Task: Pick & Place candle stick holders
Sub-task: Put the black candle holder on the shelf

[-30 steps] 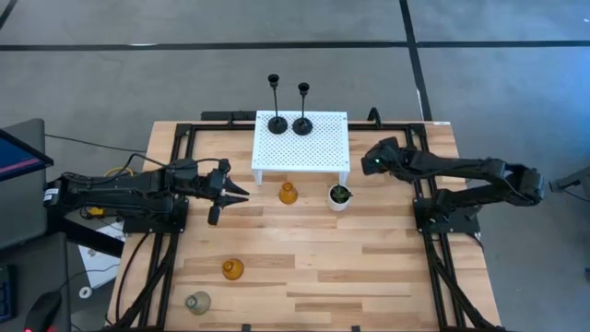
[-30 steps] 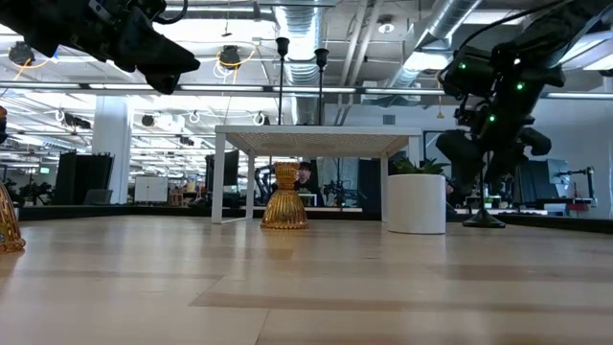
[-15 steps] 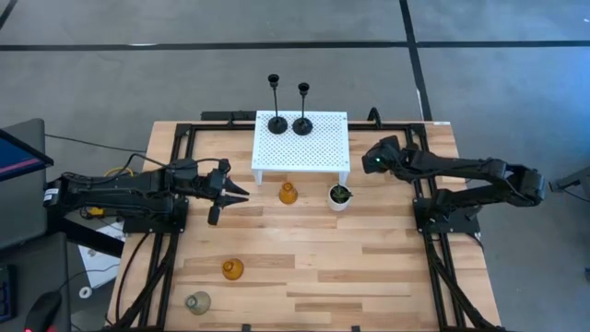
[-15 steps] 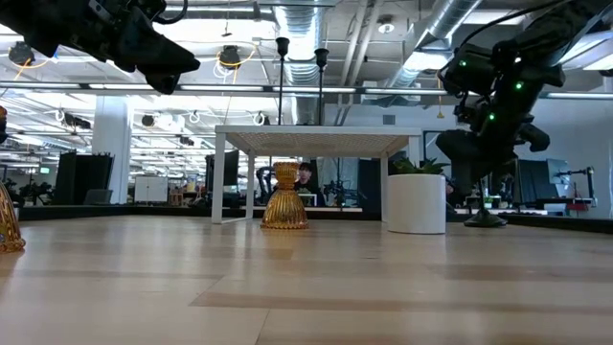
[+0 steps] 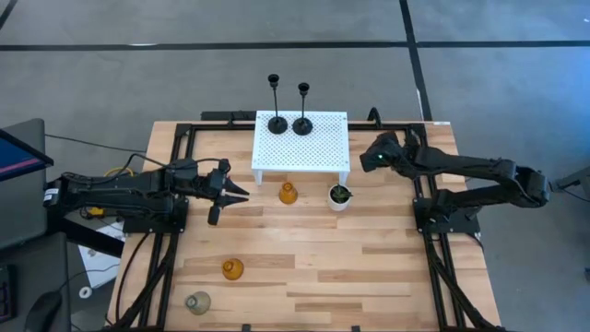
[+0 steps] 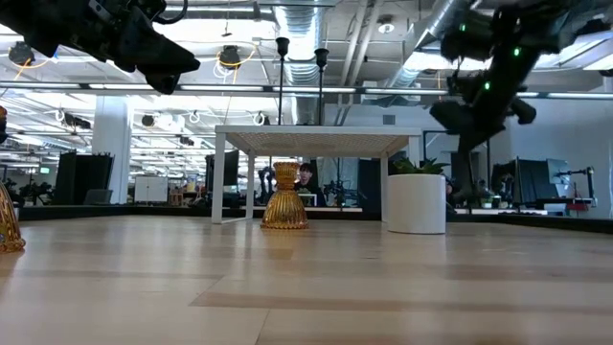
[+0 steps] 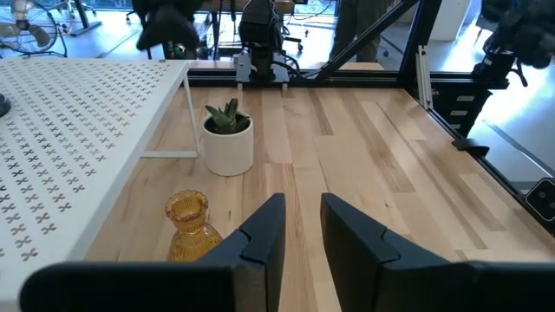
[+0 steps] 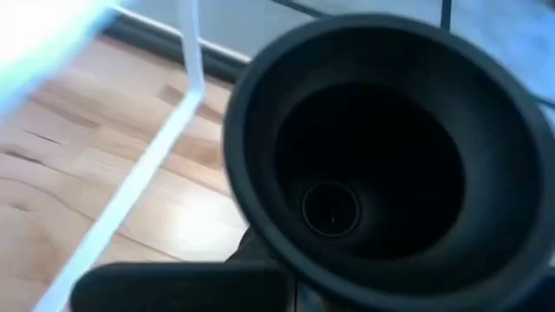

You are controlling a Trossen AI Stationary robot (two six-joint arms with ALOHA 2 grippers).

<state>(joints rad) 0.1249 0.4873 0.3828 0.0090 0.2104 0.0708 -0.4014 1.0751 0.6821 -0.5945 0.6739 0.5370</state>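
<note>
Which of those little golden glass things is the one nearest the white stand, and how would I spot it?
Find the white perforated stand at the far middle of the wooden table. Just in front of its near edge stands an amber glass holder, with the small white plant pot beside it. The other amber holder sits much nearer the table's front, by a pale grey one.

Both arms are matte black, jointed tubes on black frames, the right arm (image 5: 461, 171) showing small green lights, the left arm (image 5: 129, 189) trailing yellow cable.
</note>
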